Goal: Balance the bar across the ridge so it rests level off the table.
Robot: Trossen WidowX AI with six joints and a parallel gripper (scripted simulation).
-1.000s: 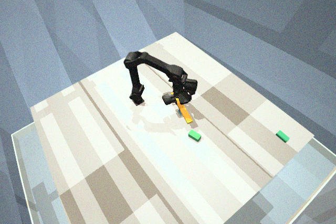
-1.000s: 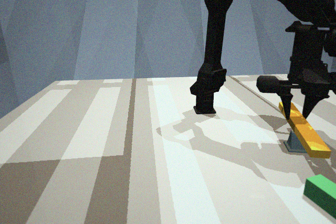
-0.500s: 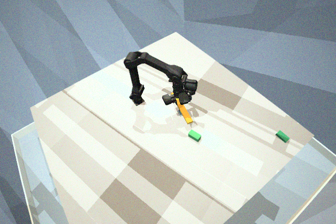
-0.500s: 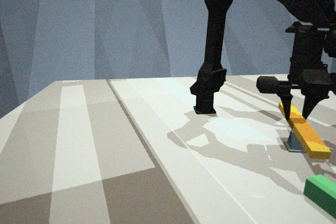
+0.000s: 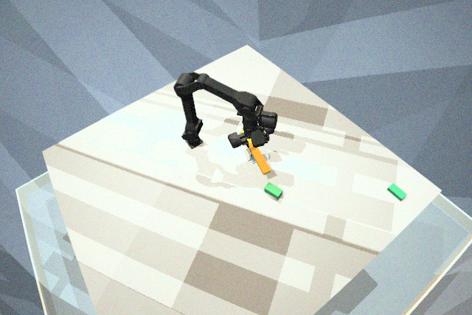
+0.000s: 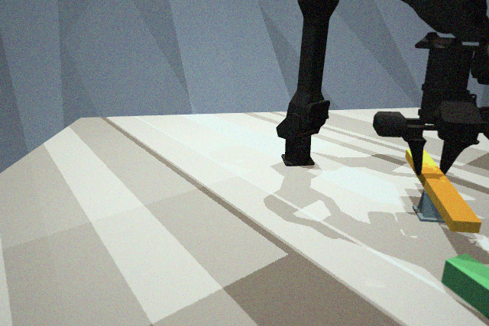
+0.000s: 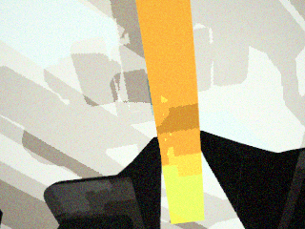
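My gripper [image 5: 250,142] [image 6: 432,172] [image 7: 177,138] points down and is shut on the orange bar [image 5: 260,160] [image 6: 451,201] [image 7: 172,62], with one finger on each long side. It grips nearer the bar's far end in the exterior view; the longer part reaches towards that camera. The bar is above the table. The small blue-grey ridge [image 5: 252,158] [image 6: 428,208] stands on the table under the bar, on the longer part's side of the fingers. The bar hides the ridge's top, so I cannot tell whether they touch. I cannot tell whether the bar is exactly level.
A green block [image 5: 273,190] [image 6: 466,281] lies on the table [image 5: 152,204] [image 6: 166,259] a little beyond the bar's longer end. Another green block [image 5: 397,192] lies near the table's right corner in the top view. Patchy light and shadows cross the table.
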